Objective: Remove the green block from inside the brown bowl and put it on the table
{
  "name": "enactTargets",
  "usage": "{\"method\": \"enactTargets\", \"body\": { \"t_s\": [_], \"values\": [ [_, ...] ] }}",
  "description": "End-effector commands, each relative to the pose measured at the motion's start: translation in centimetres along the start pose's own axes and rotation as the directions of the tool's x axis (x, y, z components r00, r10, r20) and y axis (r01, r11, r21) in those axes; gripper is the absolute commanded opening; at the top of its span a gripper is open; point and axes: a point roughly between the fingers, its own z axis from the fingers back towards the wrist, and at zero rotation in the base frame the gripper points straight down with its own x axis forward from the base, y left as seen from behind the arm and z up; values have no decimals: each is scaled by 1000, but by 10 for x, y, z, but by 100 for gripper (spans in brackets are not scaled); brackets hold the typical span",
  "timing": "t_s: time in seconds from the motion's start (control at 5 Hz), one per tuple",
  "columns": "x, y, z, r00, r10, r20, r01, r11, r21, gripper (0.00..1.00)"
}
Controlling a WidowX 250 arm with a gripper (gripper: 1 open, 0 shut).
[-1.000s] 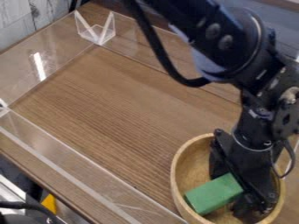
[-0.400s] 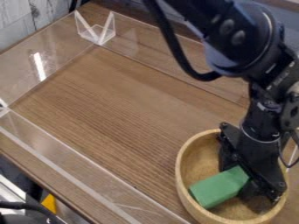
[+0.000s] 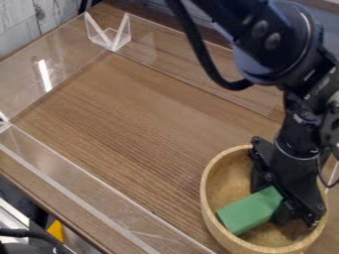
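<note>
Woodgrain fills the left: the wide brown streaked table (image 3: 133, 139), bordered by low clear acrylic walls (image 3: 54, 60), offers ample bare room for setting something down. To the right, the round light tan wooden bowl (image 3: 212, 193) holds the bright green rectangular block (image 3: 249, 211), lying tilted against its inner slope. The block looks light, rigid and smooth, best pinched across its narrow sides. The black gripper (image 3: 288, 198) points down at its far end; whether its jaws grip it I cannot tell.
</note>
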Motion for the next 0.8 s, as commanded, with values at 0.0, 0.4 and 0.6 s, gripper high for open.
{"method": "enactTargets", "body": {
  "t_s": [0.0,0.4,0.6],
  "values": [
    [0,-13,-3,999,-46,-9,46,999,-17,0],
    [0,-6,18,1000,-1,9,1,1000,-25,0],
    [1,-11,24,999,33,16,-33,999,-28,0]
  ]
}}
